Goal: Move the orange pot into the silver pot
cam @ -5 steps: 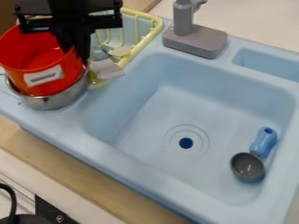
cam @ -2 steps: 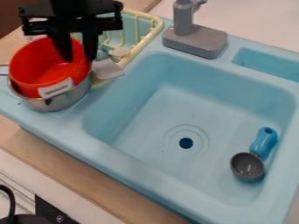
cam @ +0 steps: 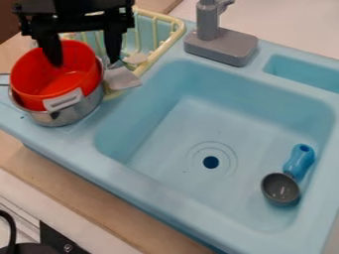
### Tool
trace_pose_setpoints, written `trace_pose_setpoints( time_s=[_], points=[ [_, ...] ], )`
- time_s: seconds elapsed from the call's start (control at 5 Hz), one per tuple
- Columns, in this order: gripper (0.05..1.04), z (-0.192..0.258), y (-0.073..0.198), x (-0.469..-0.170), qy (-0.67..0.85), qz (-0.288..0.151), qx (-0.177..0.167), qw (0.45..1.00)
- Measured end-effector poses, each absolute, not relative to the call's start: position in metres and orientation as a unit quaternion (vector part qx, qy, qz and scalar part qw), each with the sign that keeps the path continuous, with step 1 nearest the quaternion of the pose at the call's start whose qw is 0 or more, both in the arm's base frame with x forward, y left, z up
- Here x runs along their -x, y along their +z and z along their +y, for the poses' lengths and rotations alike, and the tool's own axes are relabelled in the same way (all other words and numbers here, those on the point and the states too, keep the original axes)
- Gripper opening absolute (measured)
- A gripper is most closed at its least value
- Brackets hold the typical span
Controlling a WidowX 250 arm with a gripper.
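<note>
While the claw [cam: 84,62] stands spread | orange pot [cam: 61,82]: vivid red-orange, round, open-topped, pale-handled

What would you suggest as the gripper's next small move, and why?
I would probably raise the gripper straight up: the orange pot already sits inside the silver pot, and the fingers are spread, one of them inside the orange pot, so moving sideways first might knock it.

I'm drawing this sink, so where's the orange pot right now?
The orange pot sits inside the silver pot, at the left of the camera view, beside the yellow rack.
</note>
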State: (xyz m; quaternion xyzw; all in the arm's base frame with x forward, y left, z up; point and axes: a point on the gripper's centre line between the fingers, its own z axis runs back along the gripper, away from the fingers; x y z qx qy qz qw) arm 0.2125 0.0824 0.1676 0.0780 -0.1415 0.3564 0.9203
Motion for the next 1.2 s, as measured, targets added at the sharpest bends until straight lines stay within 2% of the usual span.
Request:
trace_pose_setpoints(
  time_s=[0.6, 1.0, 1.2],
  points=[
    [0.996, 0.039, 0.189, -0.221, 0.291, -0.182, -0.060, 0.937],
    [0.996, -0.030, 0.179, -0.241, 0.162, -0.187, -0.035, 0.968],
    [0.996, -0.058, 0.161, -0.260, 0.096, -0.185, -0.007, 0.978]
  ],
)
